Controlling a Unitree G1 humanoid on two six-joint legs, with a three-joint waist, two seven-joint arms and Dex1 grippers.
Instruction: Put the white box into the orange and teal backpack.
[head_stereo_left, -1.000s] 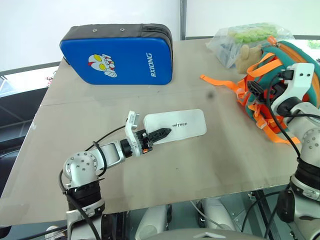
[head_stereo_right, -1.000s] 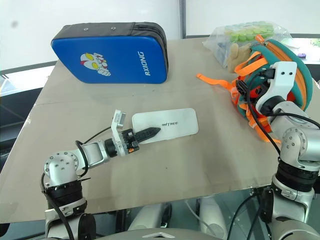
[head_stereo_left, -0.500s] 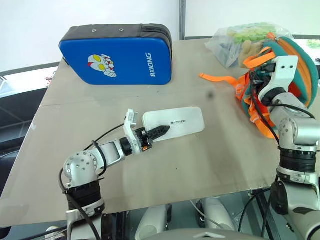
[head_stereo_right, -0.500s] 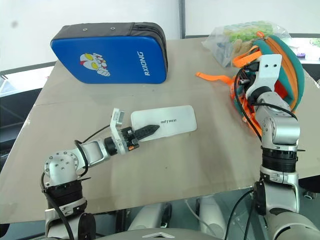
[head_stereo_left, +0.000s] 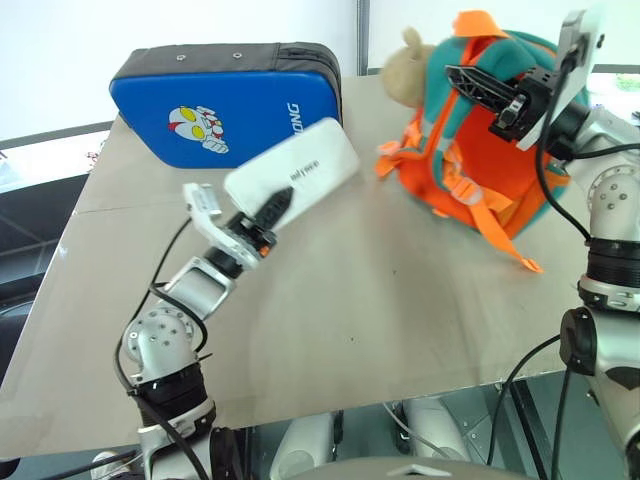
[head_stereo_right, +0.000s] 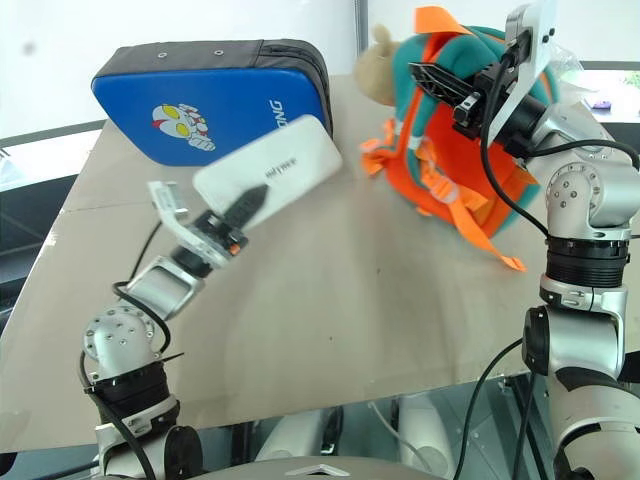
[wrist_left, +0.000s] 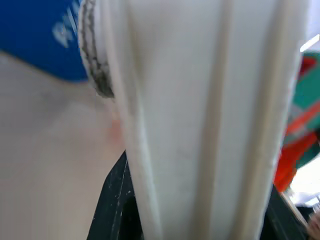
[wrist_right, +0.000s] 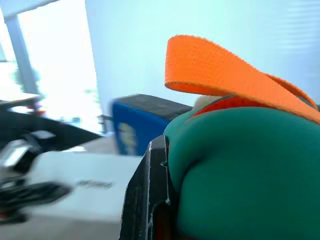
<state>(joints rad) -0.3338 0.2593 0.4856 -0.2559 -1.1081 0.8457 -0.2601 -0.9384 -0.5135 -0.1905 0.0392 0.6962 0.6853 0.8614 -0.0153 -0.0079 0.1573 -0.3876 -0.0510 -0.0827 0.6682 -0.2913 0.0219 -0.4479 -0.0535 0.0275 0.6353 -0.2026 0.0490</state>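
The white box (head_stereo_left: 300, 168) hangs tilted above the table, its far end raised toward the backpack. My left gripper (head_stereo_left: 280, 200) is shut on its near end, one black finger lying across the top. In the left wrist view the box (wrist_left: 200, 115) stands between my black fingers (wrist_left: 112, 200). The orange and teal backpack (head_stereo_left: 470, 150) stands upright at the right, a beige plush toy (head_stereo_left: 405, 65) at its top. My right gripper (head_stereo_left: 455, 76) is shut on the backpack's upper edge, below an orange loop (wrist_right: 225, 70); teal fabric (wrist_right: 240, 170) presses against one finger (wrist_right: 150, 200).
A blue padded case (head_stereo_left: 220, 100) with a cartoon lies at the back left of the table, just behind the raised box. The beige tabletop (head_stereo_left: 380, 320) stretches toward the front edge between the two arms.
My left gripper has lifted the white box off the table and tilted it toward the backpack. My right gripper has shut on the backpack, raised it upright and drawn it leftward.
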